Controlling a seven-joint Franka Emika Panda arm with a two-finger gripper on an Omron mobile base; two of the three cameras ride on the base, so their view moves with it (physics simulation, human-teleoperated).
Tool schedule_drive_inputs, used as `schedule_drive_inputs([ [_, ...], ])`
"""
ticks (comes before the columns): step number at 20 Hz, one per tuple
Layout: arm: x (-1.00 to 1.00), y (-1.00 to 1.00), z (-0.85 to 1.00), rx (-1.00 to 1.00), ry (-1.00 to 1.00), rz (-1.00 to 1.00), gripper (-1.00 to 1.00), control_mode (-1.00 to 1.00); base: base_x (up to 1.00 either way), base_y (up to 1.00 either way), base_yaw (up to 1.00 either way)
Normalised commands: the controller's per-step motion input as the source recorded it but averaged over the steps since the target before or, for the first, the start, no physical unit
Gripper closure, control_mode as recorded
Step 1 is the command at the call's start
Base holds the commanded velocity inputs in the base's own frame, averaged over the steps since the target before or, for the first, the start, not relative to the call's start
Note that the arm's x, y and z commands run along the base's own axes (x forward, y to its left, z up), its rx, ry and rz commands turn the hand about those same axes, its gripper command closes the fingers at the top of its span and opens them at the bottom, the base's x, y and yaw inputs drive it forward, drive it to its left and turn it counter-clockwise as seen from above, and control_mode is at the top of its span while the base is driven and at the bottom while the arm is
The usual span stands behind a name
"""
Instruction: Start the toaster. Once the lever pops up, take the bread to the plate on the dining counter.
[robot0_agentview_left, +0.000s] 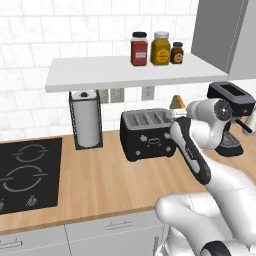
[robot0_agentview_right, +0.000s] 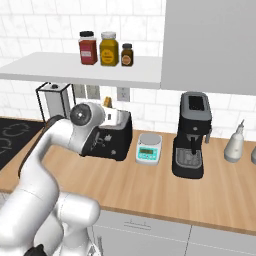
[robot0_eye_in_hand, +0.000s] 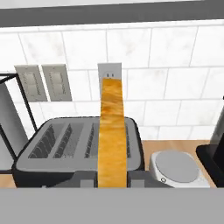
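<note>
The black four-slot toaster (robot0_agentview_left: 147, 136) (robot0_agentview_right: 114, 141) (robot0_eye_in_hand: 57, 146) stands on the wood counter against the tiled wall. My gripper (robot0_agentview_left: 176, 113) (robot0_agentview_right: 113, 118) (robot0_eye_in_hand: 112, 178) hovers over its right end, shut on the golden-brown bread (robot0_eye_in_hand: 112, 131). The hand view shows the slice edge-on, running up from between the dark fingertips (robot0_eye_in_hand: 86, 179). The slice's top corner pokes out above the hand (robot0_agentview_left: 176, 102) (robot0_agentview_right: 107, 102), higher than the slot rims. The plate and the dining counter are out of view.
A paper towel holder (robot0_agentview_left: 86, 120) stands left of the toaster, with the stovetop (robot0_agentview_left: 25, 172) beyond it. To the right are a small scale (robot0_agentview_right: 149, 148), the black coffee machine (robot0_agentview_right: 192, 135) and a pale bottle (robot0_agentview_right: 234, 142). A shelf with jars (robot0_agentview_left: 155, 50) hangs overhead.
</note>
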Motion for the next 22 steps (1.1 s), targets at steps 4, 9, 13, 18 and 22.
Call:
schedule_drive_inputs([
  [4,-1.00,0.33,0.35,0.00,0.04,0.00,1.00,-1.00,0.00,0.00,0.00],
  [9,-1.00,0.52,0.38,-0.10,0.11,0.00,1.00,-1.00,0.00,0.00,0.00],
  [13,-1.00,0.15,0.40,-0.10,0.00,0.00,1.00,-1.00,0.00,0.00,0.00],
  [18,-0.79,0.21,0.02,-0.02,0.09,0.00,1.00,-1.00,0.00,0.00,0.00],
  [22,-0.38,0.08,0.00,0.03,0.03,0.01,1.00,-1.00,0.00,0.00,0.00],
])
